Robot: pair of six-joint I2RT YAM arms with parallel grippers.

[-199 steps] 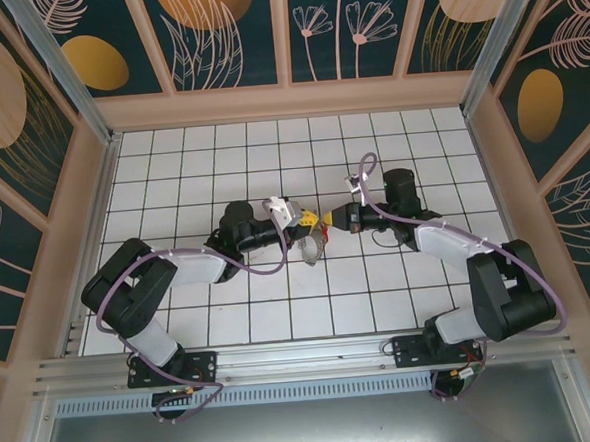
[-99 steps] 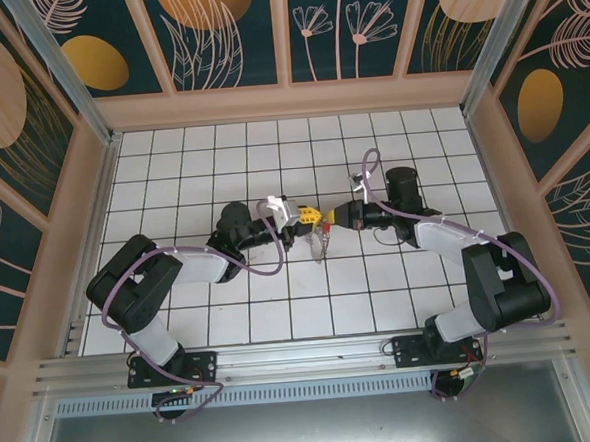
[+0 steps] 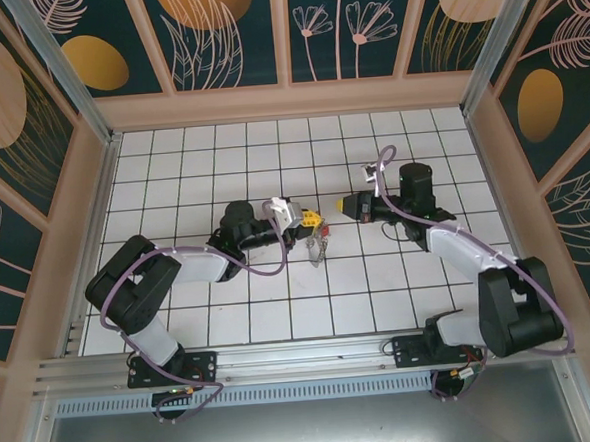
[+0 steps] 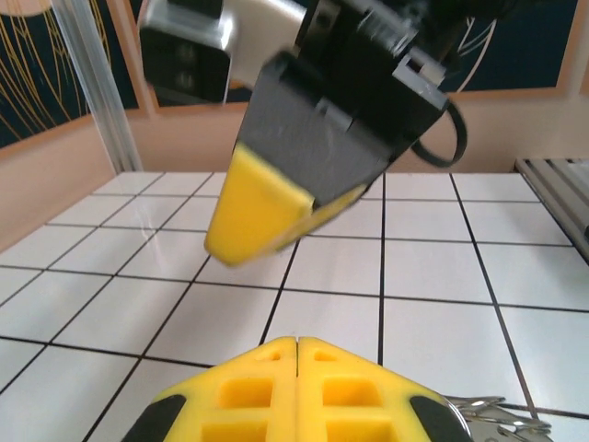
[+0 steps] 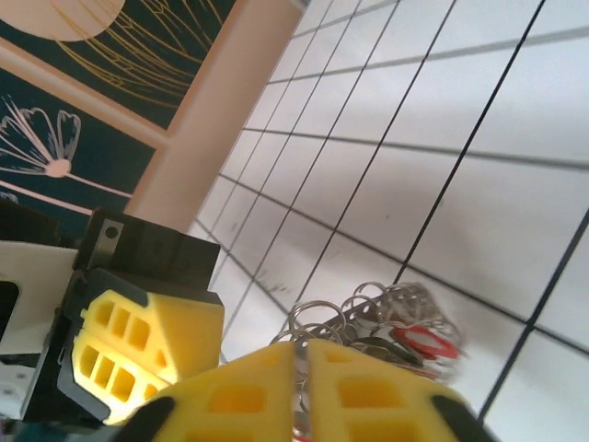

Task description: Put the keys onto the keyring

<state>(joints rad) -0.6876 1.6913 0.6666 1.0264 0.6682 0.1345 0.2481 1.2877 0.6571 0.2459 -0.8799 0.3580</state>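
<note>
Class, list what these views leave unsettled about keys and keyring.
- Key count: too small in top view; right wrist view blurs the keyring, one red key legible.
- Whether the left gripper pinches the keyring: left wrist view, its fingers and bottom edge hide contact.

Left gripper (image 3: 312, 221): pads pressed together, arm stretched toward table centre
Right gripper (image 3: 345, 206): pads together, facing it, apart

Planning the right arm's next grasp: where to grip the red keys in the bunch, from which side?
Take the keys by their red heads: flat and broader than the thin rings of the keyring. Come from the side away from the left gripper, where they lie exposed.
</note>
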